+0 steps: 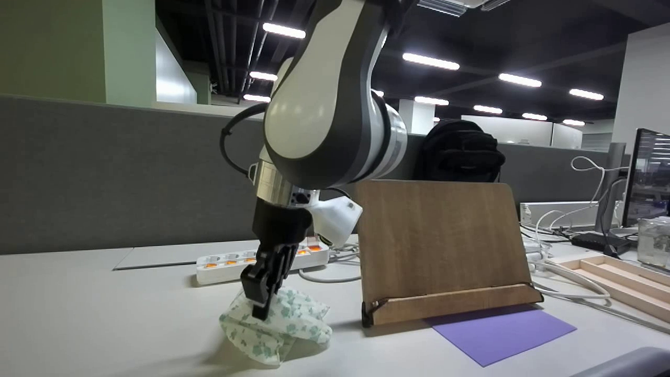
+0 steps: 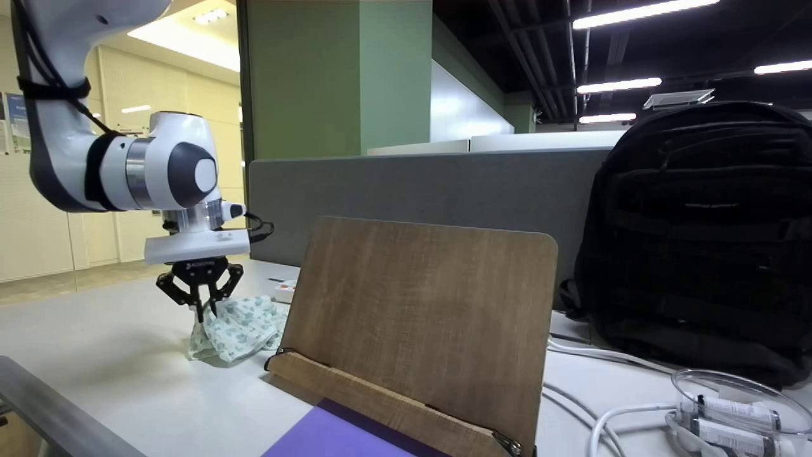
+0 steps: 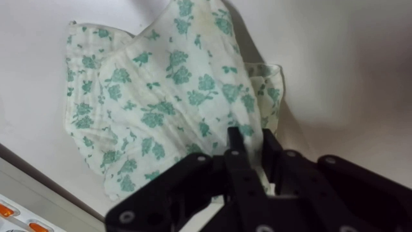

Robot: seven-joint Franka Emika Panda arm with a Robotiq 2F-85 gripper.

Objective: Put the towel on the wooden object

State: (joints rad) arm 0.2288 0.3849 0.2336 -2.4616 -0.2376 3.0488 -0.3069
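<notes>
Black Robotiq gripper (image 3: 251, 134) w/ fingers clamped on a fold of white cloth towel (image 3: 173, 100) w/ green floral print; towel's bunched on white desk (image 1: 104, 314), near but apart from brown wooden bookstand (image 1: 442, 241). Clear round container (image 2: 793, 416) in an exterior view holds white-labelled cylindrical tubes (image 2: 736, 409), lying sideways. Divided pale-wood tray (image 1: 623, 285) R of stand in an exterior view.

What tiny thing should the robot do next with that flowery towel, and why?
Probably squeeze the claw tighter on the towel: some of it lies between the fingers, but I can't tell whether the grip is firm, and the towel isn't on the wooden stand yet.
</notes>
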